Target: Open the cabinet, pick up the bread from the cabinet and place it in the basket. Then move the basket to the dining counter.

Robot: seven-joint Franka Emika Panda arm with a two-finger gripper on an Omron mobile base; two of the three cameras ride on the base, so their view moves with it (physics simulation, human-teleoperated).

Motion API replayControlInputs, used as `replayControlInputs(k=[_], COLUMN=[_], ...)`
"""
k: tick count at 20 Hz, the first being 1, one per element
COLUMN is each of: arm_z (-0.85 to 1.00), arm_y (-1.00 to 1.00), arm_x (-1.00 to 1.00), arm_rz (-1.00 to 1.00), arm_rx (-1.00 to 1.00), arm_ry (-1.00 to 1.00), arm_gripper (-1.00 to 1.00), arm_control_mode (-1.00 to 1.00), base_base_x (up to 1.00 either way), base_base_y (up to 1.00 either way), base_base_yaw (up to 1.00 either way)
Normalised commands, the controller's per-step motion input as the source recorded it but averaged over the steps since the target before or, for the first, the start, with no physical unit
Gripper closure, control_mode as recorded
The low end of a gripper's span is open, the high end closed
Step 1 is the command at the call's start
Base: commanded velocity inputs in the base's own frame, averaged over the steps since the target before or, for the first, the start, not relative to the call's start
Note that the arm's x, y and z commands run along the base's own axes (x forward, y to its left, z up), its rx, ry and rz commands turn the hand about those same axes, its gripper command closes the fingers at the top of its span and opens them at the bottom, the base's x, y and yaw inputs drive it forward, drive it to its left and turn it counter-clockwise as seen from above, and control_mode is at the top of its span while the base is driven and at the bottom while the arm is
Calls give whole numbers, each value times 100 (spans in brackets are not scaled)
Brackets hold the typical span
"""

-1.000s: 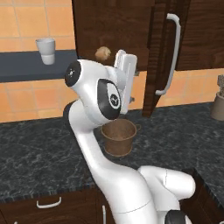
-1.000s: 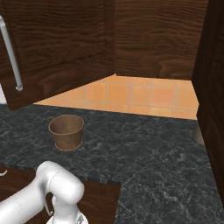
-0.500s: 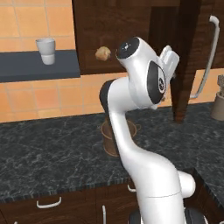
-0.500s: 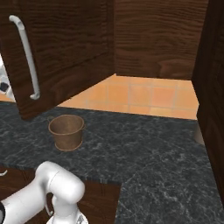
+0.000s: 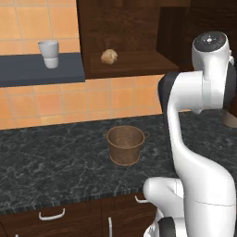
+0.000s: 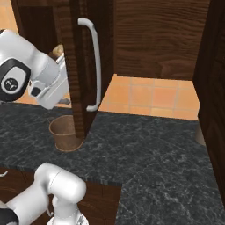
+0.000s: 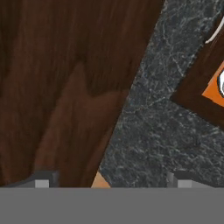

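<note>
This is a rendered home kitchen. A black marbled counter runs below a wall of orange tiles, and beneath it sit dark wood drawers with small silver handles. Above, a dark brown wood-grain wall cabinet stands open, its tall door carrying a long curved silver bar handle. A small tan bread roll lies on the cabinet's shelf, a white cup stands on a dark grey wall shelf beside it, and a brown woven basket sits on the counter.
</note>
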Motion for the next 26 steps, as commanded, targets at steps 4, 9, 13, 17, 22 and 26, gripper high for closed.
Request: replayControlInputs(k=[4,9,13,17,22,26], arm_z=[26,4,4,43,43,50], arm_y=[-49,41,96,93,98,48], arm_x=[0,0,-31,-26,-10,17], arm_rz=[0,0,2,21,38,44], arm_rx=[15,3,0,-10,-35,-32], arm_ry=[-7,-22,-18,-2,20,35], arm_gripper=[-100,-100,-100,-100,-100,-100], arm_control_mode=[-100,-100,-100,-100,-100,-100], base_base_x=[0,0,0,0,0,0], base_base_y=[0,0,0,0,0,0], base_base_yaw=[0,0,0,0,0,0])
